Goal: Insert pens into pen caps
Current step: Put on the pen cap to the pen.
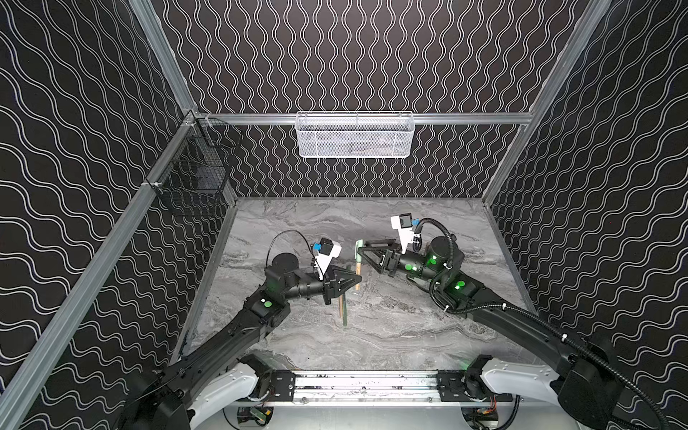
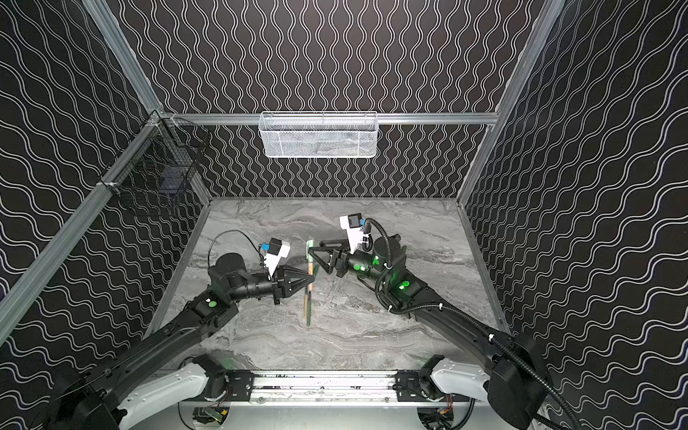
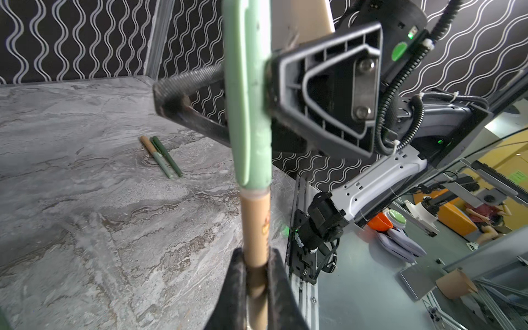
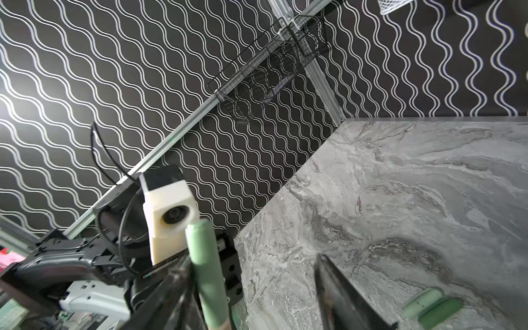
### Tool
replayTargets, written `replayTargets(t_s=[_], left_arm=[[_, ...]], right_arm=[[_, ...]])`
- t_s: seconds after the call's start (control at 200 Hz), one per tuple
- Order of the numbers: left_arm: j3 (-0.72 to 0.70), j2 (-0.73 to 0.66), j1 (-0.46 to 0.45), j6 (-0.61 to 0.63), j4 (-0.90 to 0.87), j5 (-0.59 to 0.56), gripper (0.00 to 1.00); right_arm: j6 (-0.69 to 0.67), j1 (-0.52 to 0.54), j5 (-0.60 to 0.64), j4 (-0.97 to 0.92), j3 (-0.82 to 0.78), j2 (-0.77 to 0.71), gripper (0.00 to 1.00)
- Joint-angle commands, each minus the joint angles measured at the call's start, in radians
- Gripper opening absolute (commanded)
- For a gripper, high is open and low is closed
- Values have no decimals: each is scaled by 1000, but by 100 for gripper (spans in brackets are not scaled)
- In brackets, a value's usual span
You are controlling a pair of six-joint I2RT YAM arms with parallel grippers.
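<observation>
Over grey marbled tabletop (image 1: 409, 335), clamps black left gripper (image 1: 358, 278) tight, has black right gripper (image 1: 362, 250) spread wide: holds thin tan-orange pen (image 3: 255, 223) upright in the former, straddles stubby pale green cap (image 3: 248, 100) seated on its upper end with the latter; likely calls for closing the latter again.

Mid-table there's a pen (image 1: 358, 268) up off the table (image 1: 409, 335), cap (image 1: 359, 246) on its far end. Left gripper (image 1: 356, 278) pinches it from 9 o'clock, right gripper (image 1: 362, 250) sits at 3. Loose pens (image 1: 343, 309) lie at 6. Mesh basket (image 1: 353, 137) hangs at 12, wire basket (image 1: 193, 175) at 10.
</observation>
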Motion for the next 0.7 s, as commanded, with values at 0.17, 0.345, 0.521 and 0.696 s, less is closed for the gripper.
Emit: replayTargets(t_s=[0.17,0.345,0.521,0.696], left_arm=[[19,33,-23,12,43,53,0],[21,40,-29,20,34,49,0],[20,51,-30,19,41,50,0],[20,56,-30,19,43,47,0]], right_arm=[[-16,-10,-205,52,46,49,67],[-10,-10,-228,80,50,59,58],[-29,-10,-224,62,55,41,57],[-41,-11,-229,41,65,38,50]])
